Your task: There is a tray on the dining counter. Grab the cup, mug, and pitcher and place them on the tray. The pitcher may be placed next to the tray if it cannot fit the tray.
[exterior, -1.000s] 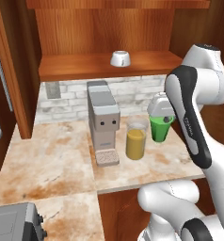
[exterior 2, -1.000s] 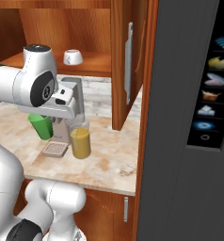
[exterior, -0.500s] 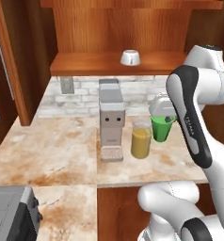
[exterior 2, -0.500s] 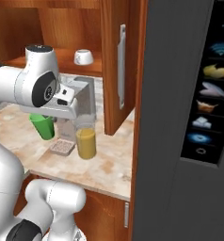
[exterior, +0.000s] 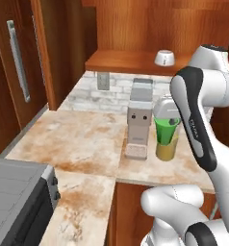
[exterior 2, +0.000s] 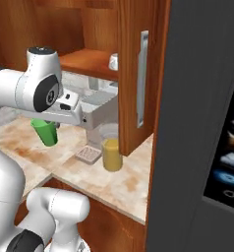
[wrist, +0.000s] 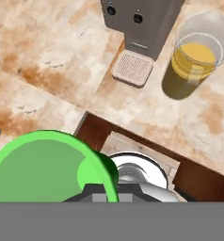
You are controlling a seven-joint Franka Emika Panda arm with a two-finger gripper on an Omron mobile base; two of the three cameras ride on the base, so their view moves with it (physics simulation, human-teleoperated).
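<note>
The jaws are clenched on the rim of the green cup point(exterior: 165, 130), held clear above the desk's front edge — apparently for carrying to the tray — while the pitcher point(exterior: 165, 146) waits beside the coffee machine point(exterior: 139, 116) and the mug point(exterior: 164, 58) sits on the shelf point(exterior: 121, 61).

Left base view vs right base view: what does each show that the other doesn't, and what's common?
Left base: a grey appliance at lower left and a wall outlet behind the coffee machine.
Right base: a dark panel with lit icons and an open cabinet door.
Both: cup, pitcher on the counter, coffee machine, and mug on the shelf.
</note>
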